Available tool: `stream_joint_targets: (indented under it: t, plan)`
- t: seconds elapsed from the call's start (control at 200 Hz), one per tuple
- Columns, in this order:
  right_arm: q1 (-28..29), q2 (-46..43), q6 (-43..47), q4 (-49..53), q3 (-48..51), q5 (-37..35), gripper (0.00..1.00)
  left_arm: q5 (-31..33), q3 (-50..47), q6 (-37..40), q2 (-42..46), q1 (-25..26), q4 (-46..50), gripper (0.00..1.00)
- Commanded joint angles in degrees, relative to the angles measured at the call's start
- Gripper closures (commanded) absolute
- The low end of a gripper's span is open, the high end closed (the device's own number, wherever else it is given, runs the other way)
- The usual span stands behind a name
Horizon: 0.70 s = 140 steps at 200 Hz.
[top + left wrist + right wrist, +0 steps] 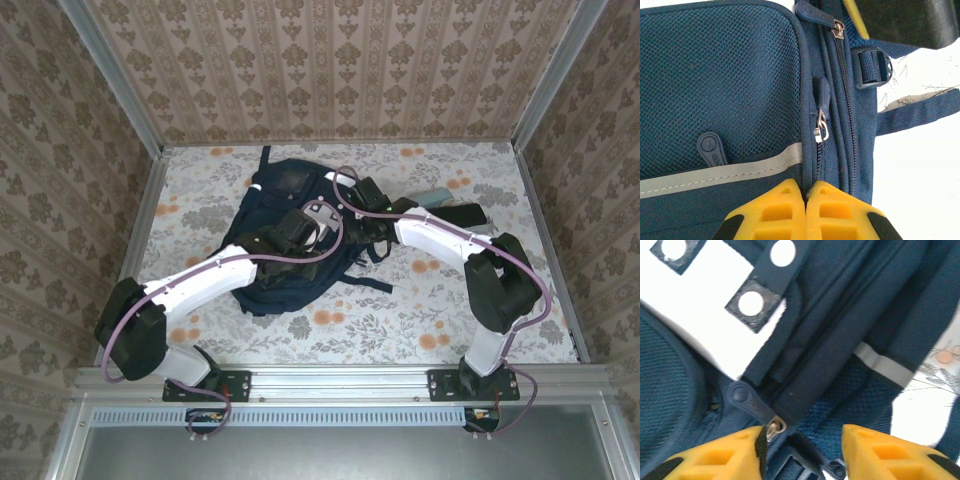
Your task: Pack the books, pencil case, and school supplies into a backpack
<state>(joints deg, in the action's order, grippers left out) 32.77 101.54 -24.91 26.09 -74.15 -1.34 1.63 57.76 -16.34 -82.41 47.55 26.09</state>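
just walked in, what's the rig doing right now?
Both arms are over the navy backpack, which lies flat mid-table. The left gripper is shut, pressed at the seam beside a zipper; whether it pinches fabric is unclear. The right gripper is open, with a zipper pull just by one of its fingers. A dark item lies on the table to the backpack's right, not yet packed.

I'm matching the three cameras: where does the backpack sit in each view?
Top external: backpack lies mid-table, partly under both arms.
Left wrist: backpack covers the left and middle of the frame.
Right wrist: backpack crosses the frame diagonally.
Shared landmark in the wrist views: the zipper pull beside the strap buckle.
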Motion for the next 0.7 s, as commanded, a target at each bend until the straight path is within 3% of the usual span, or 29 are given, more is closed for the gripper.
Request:
stream_joint_targets:
  t: [0.0, 0.125, 0.37, 0.695]
  plan:
    - [-0.2, 2.4, 3.2, -1.0, -2.1, 6.8, 0.53, -0.9, 0.2, -1.7, 1.8, -0.3, -1.1, 1.00]
    - [-0.2, 5.9, 6.5, 1.2, -5.0, 8.0, 0.58, -0.9, 0.3, -1.6, 1.8, -0.3, -1.0, 1.00]
    - [-0.7, 9.9, 9.5, 2.6, -8.2, 2.5, 0.68, -1.0, 0.5, -1.6, 1.8, -0.4, -0.9, 1.00]
    - [-0.7, 5.5, 7.6, -0.5, -4.6, 1.7, 0.86, -0.9, 0.7, -1.9, 0.9, -0.5, -1.3, 1.00]
